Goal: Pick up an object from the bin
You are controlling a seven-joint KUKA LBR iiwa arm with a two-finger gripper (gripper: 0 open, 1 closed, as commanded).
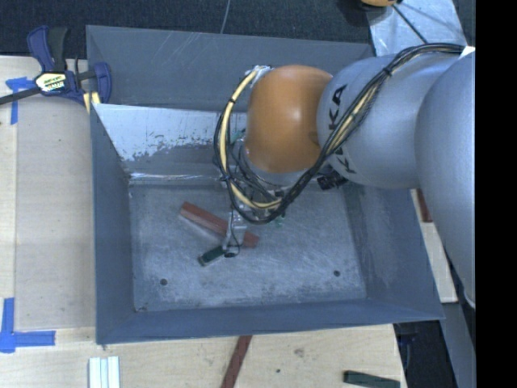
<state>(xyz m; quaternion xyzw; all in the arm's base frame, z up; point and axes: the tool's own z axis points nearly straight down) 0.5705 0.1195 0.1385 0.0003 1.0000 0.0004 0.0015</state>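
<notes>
Camera view shows our gripper low over the brown stick, beside 1 small dark piece; its opening we cannot tell. Closing off-centre may push the stick away.

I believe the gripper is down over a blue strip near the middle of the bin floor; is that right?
Not quite: the strip is reddish-brown, not blue. The camera view shows the gripper down over it near the middle of the bin floor.
</notes>
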